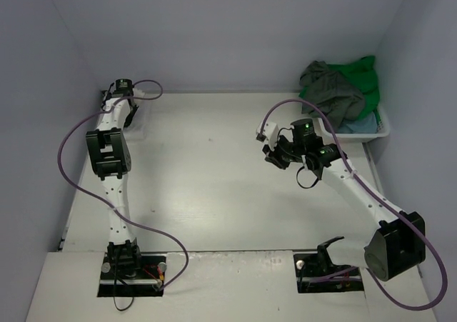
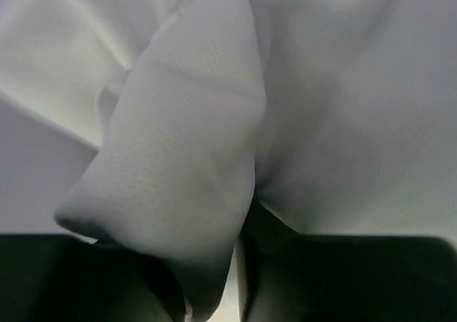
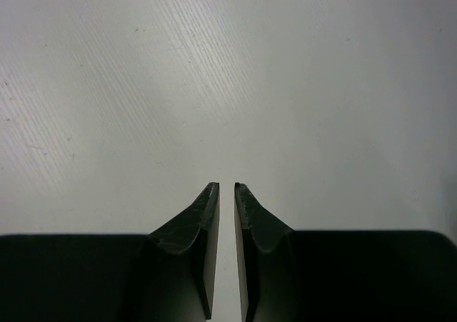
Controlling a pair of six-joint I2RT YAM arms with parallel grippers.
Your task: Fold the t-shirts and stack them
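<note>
We take the white basket (image 1: 383, 128) as our mark; it sits at a far corner of the table (image 1: 214, 186), on the right arm's side. Three of the t-shirts are heaped in it. The dark grey-olive t-shirt (image 1: 330, 86) is bunched on top and spills over the rim that faces the table's middle. The bright green t-shirt (image 1: 365, 79) rises behind and beside it against the wall, and the light blue t-shirt (image 1: 360, 124) lies low along the near wall of the basket. The right gripper (image 3: 227, 188) is near the basket, just off that inner rim and over bare table. Its jaws are drawn almost together, with only a thin slit between them and nothing in it. The left gripper (image 1: 120, 91) is well apart from the basket, at the far edge of the table on the opposite side. The white t-shirt (image 2: 193, 143) is there; in the left wrist view its cloth fills the picture, and a rounded fold of it drapes down between the dark fingers. We cannot tell whether those jaws are pinching the fold or standing loose around it.
</note>
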